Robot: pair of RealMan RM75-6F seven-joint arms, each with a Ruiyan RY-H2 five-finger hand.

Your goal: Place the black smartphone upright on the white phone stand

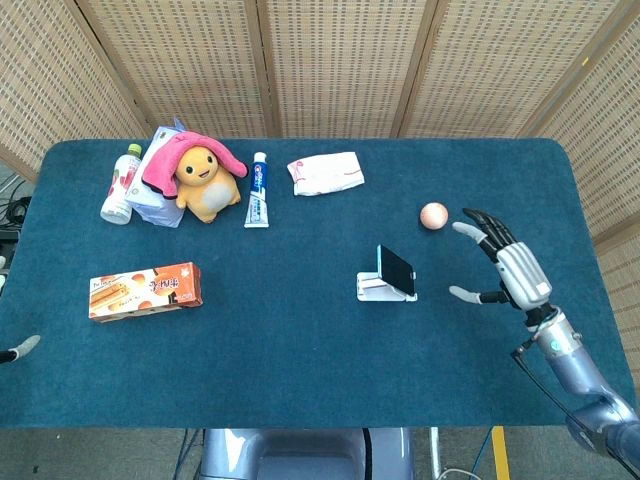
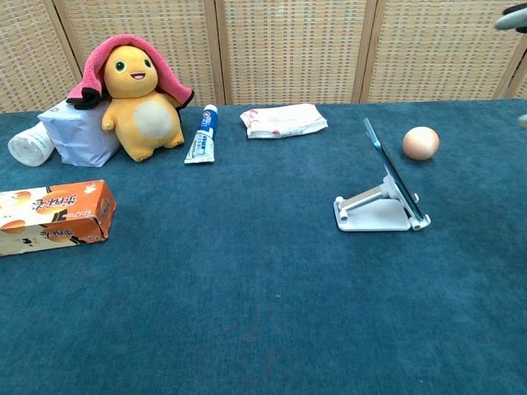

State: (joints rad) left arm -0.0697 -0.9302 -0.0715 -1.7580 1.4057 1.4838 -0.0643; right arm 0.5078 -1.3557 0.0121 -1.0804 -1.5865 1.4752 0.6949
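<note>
The black smartphone [image 1: 396, 270] leans upright on the white phone stand [image 1: 372, 290] right of the table's middle; in the chest view the smartphone [image 2: 394, 177] shows edge-on, resting in the lip of the stand [image 2: 370, 212]. My right hand [image 1: 508, 266] hovers to the right of the stand, well apart from it, fingers spread and holding nothing. Only its fingertips [image 2: 515, 20] reach the chest view's top right corner. Of my left hand [image 1: 22, 345] just a pale tip shows at the far left edge of the table.
A small peach-coloured ball [image 1: 433, 215] lies behind the stand to the right. Along the back left stand a yellow plush toy [image 1: 205, 182], a toothpaste tube [image 1: 258, 190], a white packet [image 1: 325, 172] and a bottle [image 1: 120, 184]. An orange box [image 1: 145, 290] lies at the left.
</note>
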